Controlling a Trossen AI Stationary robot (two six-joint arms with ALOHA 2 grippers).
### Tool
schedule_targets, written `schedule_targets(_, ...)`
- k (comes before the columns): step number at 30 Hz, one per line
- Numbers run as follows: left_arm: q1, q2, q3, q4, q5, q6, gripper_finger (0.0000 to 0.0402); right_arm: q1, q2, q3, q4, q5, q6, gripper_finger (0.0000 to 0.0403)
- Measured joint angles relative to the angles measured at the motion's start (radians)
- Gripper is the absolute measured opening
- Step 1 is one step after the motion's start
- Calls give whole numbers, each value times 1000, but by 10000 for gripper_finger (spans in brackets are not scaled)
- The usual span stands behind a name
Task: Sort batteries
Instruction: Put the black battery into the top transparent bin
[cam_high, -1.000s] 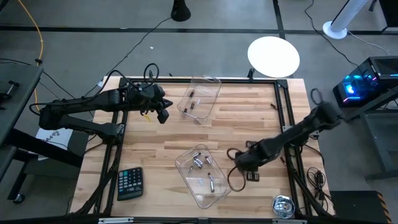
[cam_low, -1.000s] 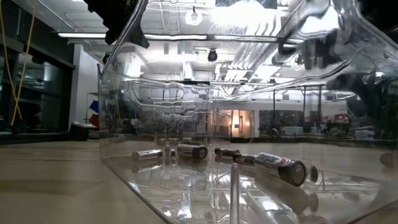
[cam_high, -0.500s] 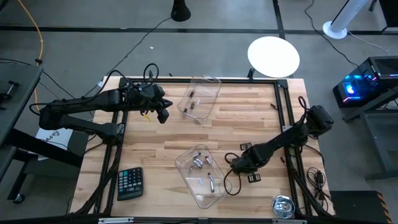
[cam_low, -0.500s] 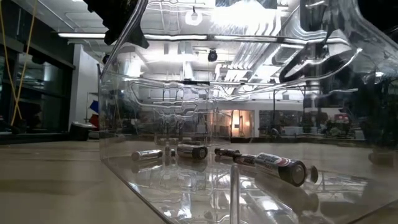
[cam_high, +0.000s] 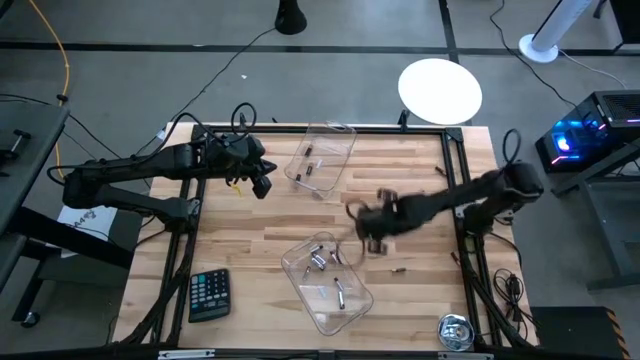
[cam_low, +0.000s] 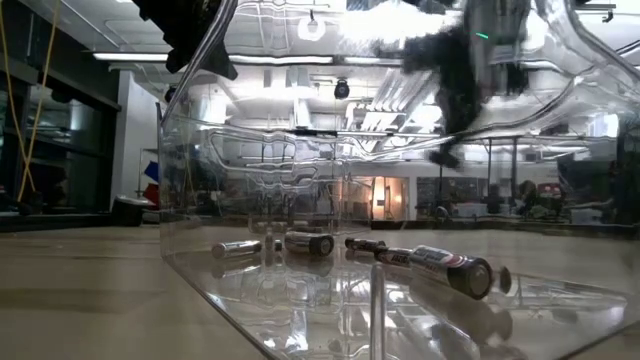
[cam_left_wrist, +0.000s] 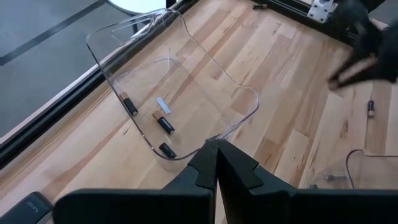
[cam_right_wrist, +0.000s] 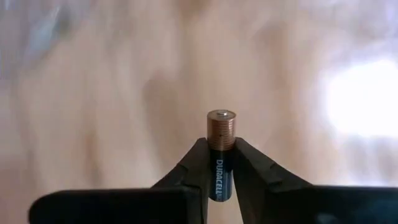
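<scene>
My right gripper (cam_right_wrist: 219, 163) is shut on a black and copper Duracell battery (cam_right_wrist: 221, 146); in the high view it (cam_high: 372, 228) hangs blurred over the table's middle, just beyond the near clear tray (cam_high: 325, 283). That tray holds several batteries (cam_low: 450, 268). The far clear tray (cam_left_wrist: 174, 106) holds three more, lying on its floor. A loose battery (cam_high: 398, 268) lies on the wood right of the near tray. My left gripper (cam_left_wrist: 216, 163) is shut and hovers left of the far tray (cam_high: 322, 157). My right gripper pinches the battery between its two fingers (cam_right_wrist: 198, 163) at the black lower body (cam_right_wrist: 220, 169). The copper end (cam_right_wrist: 222, 127) sticks out past the fingertips. The battery lies along the fingers and is lifted clear of the table.
A calculator (cam_high: 209, 294) lies at the table's near left corner and a round tape measure (cam_high: 456, 331) at the near right corner. Small dark bits (cam_high: 441, 171) lie near the right edge. Bare wood lies between the two trays.
My right arm has swung from the table's near right part, beside the near tray, up and toward the middle and far side, carrying the battery. It is blurred by the motion. The left arm has kept still.
</scene>
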Motion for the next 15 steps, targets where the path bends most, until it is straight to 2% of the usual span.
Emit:
schedule_targets(4, 0, 0, 0, 0, 0, 8, 0, -173, -29, 94, 211, 48, -76, 43)
schedule_targets(9, 0, 0, 0, -3, 2, 9, 0, -337, 16, 141, 544, -20, -119, 45)
schedule_targets(12, -1, 0, 0, -10, 6, 9, 0, -412, 47, 184, 600, -28, -50, 70)
schedule_targets(15, -2, 0, 0, -24, 7, 9, 0, -462, 59, 220, 551, -67, 11, 111)
